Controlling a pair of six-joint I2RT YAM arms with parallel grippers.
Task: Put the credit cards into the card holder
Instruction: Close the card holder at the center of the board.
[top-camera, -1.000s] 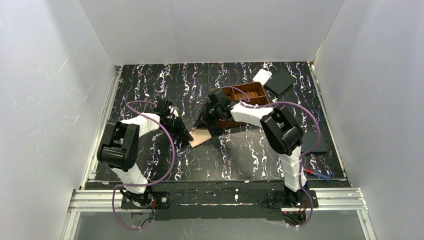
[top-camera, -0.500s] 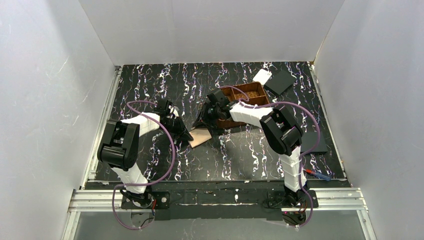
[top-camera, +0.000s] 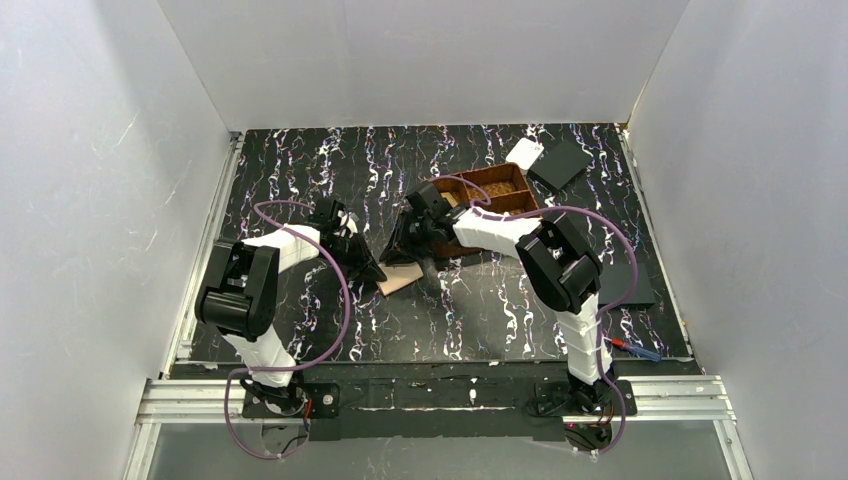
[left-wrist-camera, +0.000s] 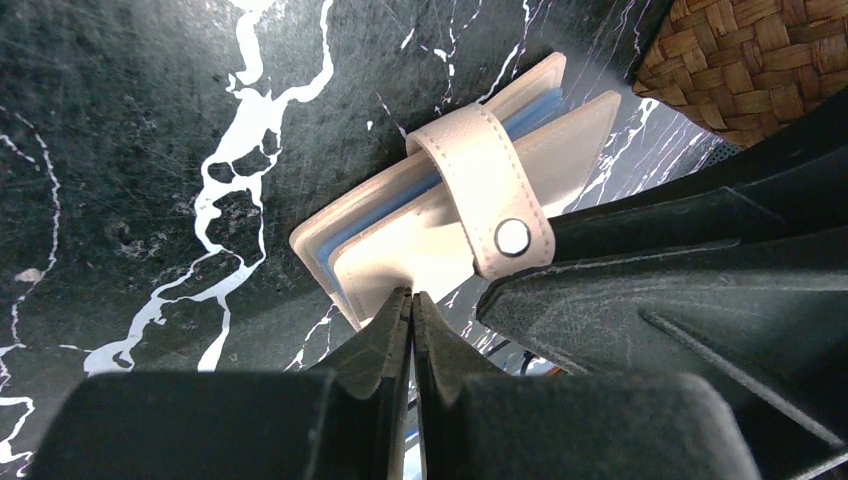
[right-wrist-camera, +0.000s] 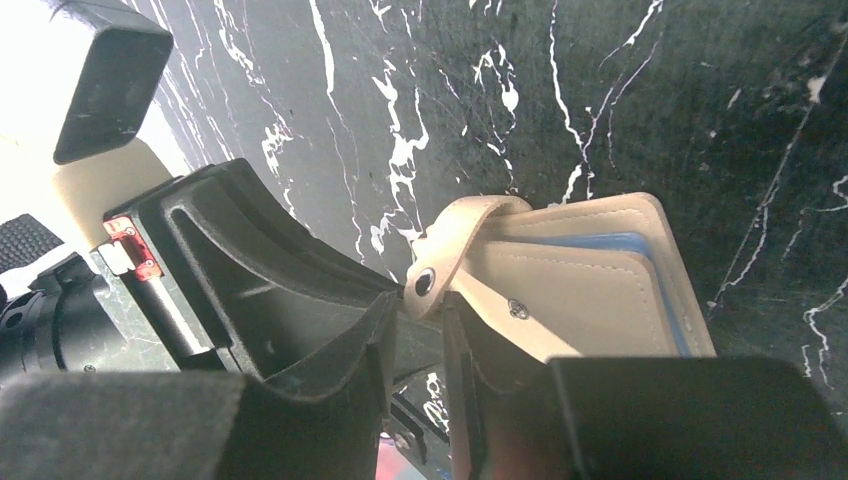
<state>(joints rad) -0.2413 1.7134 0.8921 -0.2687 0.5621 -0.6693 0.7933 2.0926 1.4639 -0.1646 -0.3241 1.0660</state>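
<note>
The card holder (top-camera: 400, 279), a tan wallet with a blue inner edge and a snap strap, lies folded on the black marbled table between my two grippers. It shows in the left wrist view (left-wrist-camera: 440, 235) and the right wrist view (right-wrist-camera: 590, 285). My left gripper (top-camera: 368, 268) (left-wrist-camera: 412, 298) is shut, pinching the wallet's near edge. My right gripper (top-camera: 410, 247) (right-wrist-camera: 422, 318) is part open at the end of the unsnapped strap (right-wrist-camera: 428, 280), which curls up off the wallet. I cannot make out any credit cards.
A brown woven basket (top-camera: 497, 189) stands just behind the right gripper and shows in the left wrist view (left-wrist-camera: 760, 50). A white piece (top-camera: 524, 152) and a black square (top-camera: 561, 163) lie at the back right. Another black square (top-camera: 627, 285) and a pen (top-camera: 632, 349) lie at the right.
My right gripper has shifted a little to the left and nearer, over the wallet. The left arm and the wallet have hardly moved.
</note>
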